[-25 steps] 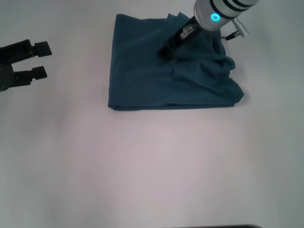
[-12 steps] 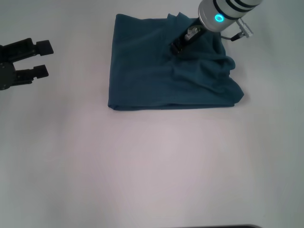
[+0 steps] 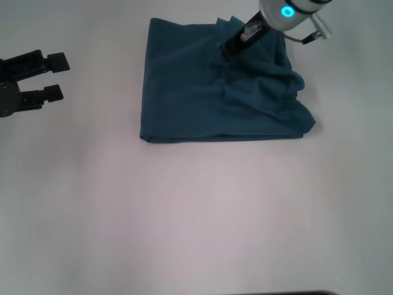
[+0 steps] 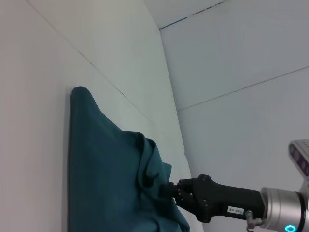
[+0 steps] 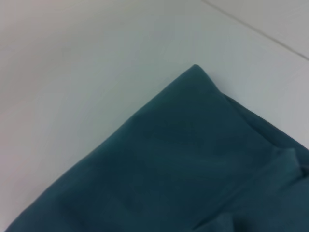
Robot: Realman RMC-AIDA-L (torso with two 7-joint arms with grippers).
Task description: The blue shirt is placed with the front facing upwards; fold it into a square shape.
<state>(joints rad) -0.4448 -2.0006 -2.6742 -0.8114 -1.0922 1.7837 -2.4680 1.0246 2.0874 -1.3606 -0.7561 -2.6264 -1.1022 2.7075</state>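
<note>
One garment occupies the upper middle of the head view: the blue shirt (image 3: 215, 92), folded into a rough rectangle on the white table (image 3: 196, 215). Its left and bottom edges run fairly straight, while the right side is bunched into wrinkles and a rumpled lobe toward the frame's right. No lettering or collar shows on the exposed fabric. The right gripper (image 3: 228, 51) reaches in from the upper right corner of the head view, its dark fingertips down at the cloth near the shirt's upper edge, right of centre; in the left wrist view the tips (image 4: 166, 189) meet a raised fold, but whether they pinch fabric cannot be told. At the far left edge of the head view, well apart from the shirt, the left gripper (image 3: 54, 77) sits with its two fingers spread and nothing between them.
</note>
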